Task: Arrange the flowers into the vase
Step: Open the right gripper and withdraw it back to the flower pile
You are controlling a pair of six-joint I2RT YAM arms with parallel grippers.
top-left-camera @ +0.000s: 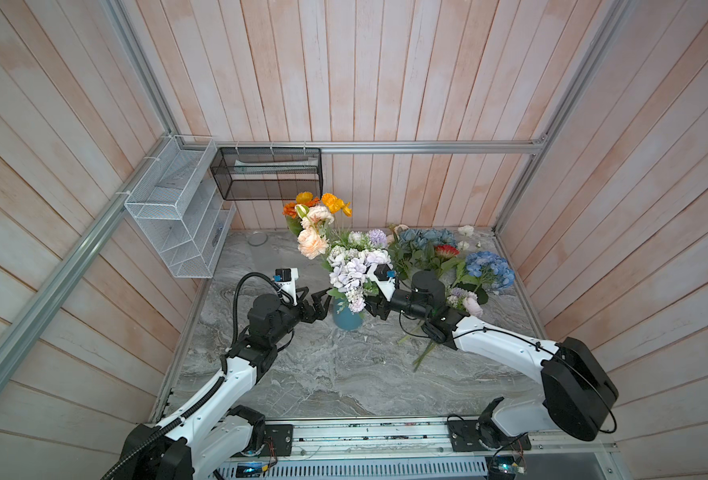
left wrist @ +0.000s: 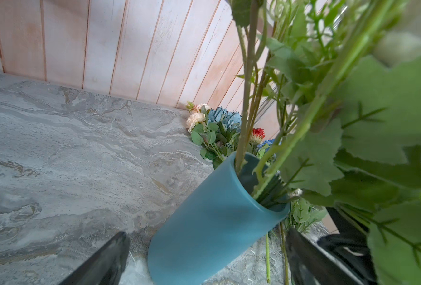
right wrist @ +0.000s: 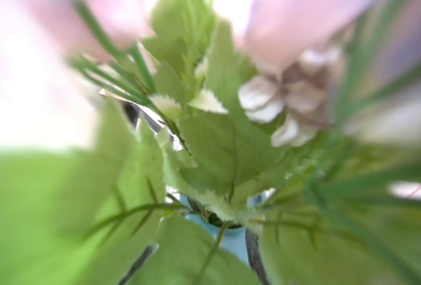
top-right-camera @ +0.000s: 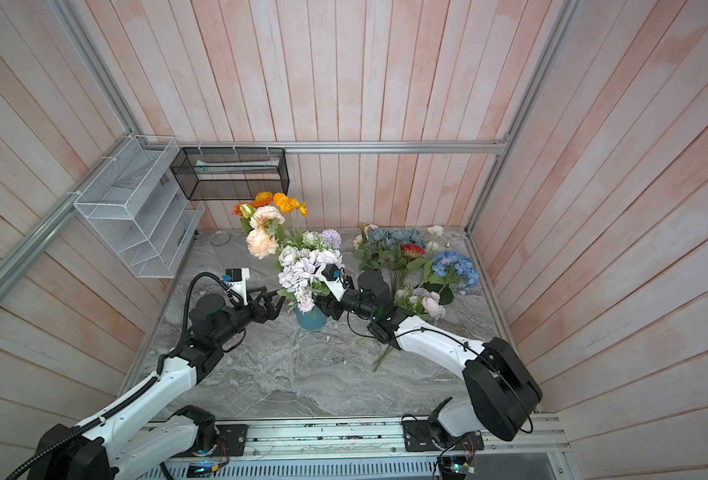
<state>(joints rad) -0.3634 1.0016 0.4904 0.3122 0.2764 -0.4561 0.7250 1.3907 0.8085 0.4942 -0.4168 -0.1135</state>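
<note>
Marble table (top-left-camera: 344,374): left gripper (top-left-camera: 324,306), right gripper (top-left-camera: 372,310) reach inward flanking vase (top-left-camera: 346,322).

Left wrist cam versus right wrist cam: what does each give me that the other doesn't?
Left wrist only: the grey marble tabletop, the loose blue, red and peach flowers by the wooden plank wall, and the open left gripper facing the teal cylindrical vase's outer wall. Right wrist only: a blurred close-up of pale lavender florets and serrated green leaves. Both: the vase's mouth, with green stems in it.
</note>
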